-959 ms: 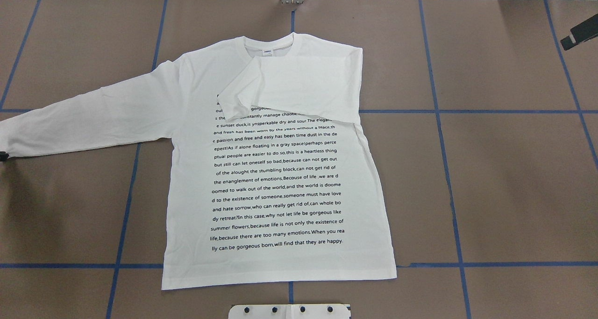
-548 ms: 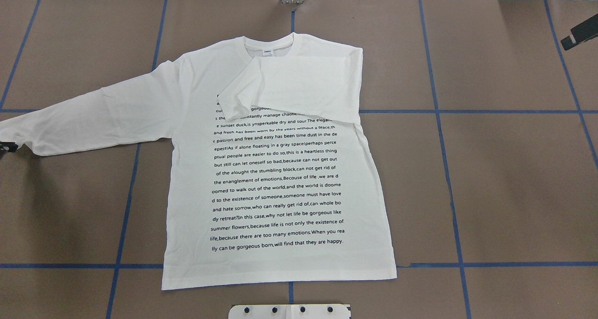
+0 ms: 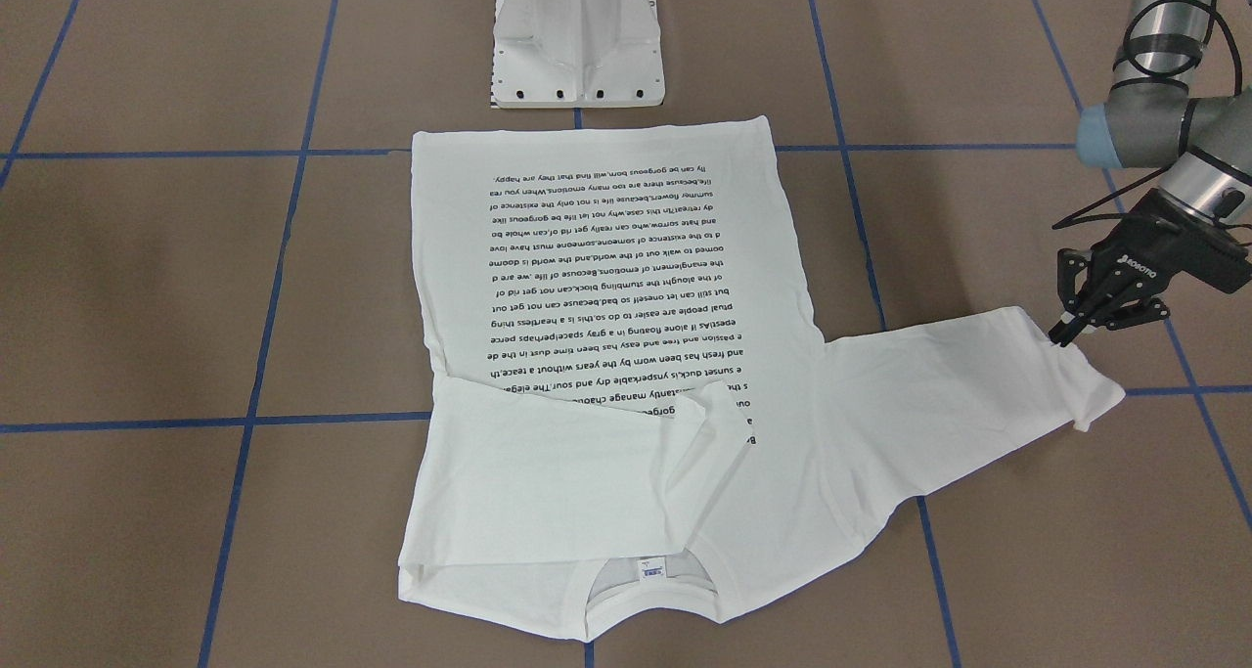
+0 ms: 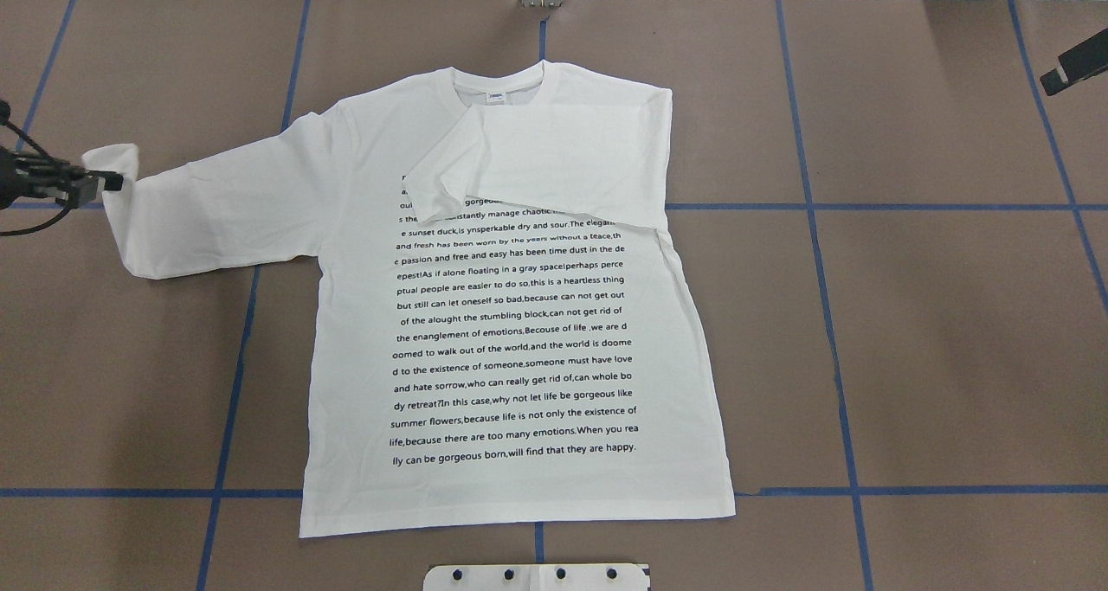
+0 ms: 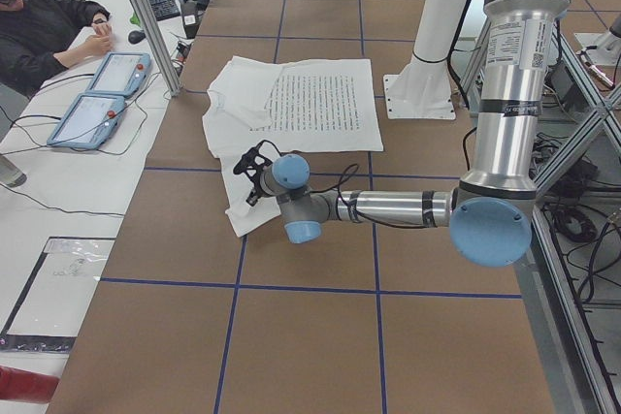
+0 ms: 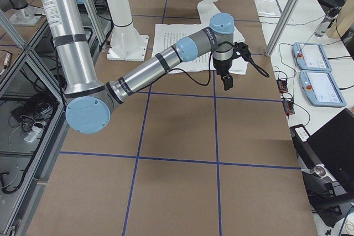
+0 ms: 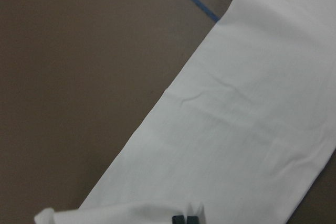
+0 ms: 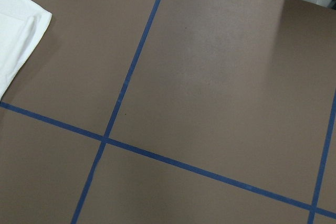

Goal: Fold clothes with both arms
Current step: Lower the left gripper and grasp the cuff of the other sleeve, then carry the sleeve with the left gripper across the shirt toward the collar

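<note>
The white long-sleeved shirt (image 4: 519, 331) lies flat with its text side up and its neckline (image 4: 498, 89) at the far side. One sleeve (image 4: 537, 163) is folded across the chest. The other sleeve (image 4: 216, 210) stretches toward the view's left, its end curled up and over. My left gripper (image 4: 97, 181) (image 3: 1061, 335) is shut on that cuff; in the left wrist view its fingertips (image 7: 180, 219) pinch white cloth (image 7: 252, 103). My right gripper (image 6: 227, 81) hangs over bare table beside the shirt's shoulder (image 8: 16, 30); it is open.
The white pedestal base (image 3: 577, 42) stands at the shirt's hem side. Blue tape lines (image 4: 831, 314) grid the brown table. Past the far edge a person (image 5: 49, 31) sits at a side table with two tablets (image 5: 97, 94).
The left gripper has come in from the left edge, carrying the cuff up and inward toward the shirt. The sleeve end now doubles back. The shirt body has not moved.
</note>
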You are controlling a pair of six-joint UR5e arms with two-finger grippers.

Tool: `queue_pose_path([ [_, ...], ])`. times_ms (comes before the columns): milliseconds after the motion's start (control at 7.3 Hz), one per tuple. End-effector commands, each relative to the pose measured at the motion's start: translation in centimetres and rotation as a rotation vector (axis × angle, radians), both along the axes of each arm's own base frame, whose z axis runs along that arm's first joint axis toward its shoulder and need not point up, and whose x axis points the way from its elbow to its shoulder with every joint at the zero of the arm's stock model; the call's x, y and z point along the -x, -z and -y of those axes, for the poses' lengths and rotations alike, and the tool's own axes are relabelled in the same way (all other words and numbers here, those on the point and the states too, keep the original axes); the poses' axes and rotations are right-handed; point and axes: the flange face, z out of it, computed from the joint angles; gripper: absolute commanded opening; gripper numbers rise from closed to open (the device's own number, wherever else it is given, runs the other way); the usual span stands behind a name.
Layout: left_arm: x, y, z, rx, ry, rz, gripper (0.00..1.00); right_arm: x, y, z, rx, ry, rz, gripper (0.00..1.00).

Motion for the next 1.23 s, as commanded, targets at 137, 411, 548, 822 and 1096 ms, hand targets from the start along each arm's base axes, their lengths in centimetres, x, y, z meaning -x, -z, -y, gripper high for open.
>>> queue_pose_path([
  [137,-8.0,15.6,7.0,0.177,0.025,-0.211,0.00,0.0,-0.1,0.0,0.003,-0.003,-0.001,1.00],
  [411,-17.4,28.5,7.8,0.291,0.049,-0.337,0.00,0.1,-0.1,0.0,0.003,-0.002,-0.001,1.00],
  [548,-20.4,34.0,7.5,0.337,0.070,-0.395,0.00,0.1,-0.1,0.0,0.004,-0.001,0.001,1.00],
  [822,-24.9,42.1,5.6,0.399,0.052,-0.447,0.00,0.1,0.1,0.0,0.000,-0.001,0.000,1.00],
  [1096,-31.9,42.6,0.2,0.393,0.045,-0.449,0.00,0.1,0.0,0.1,0.002,-0.001,0.000,1.00],
])
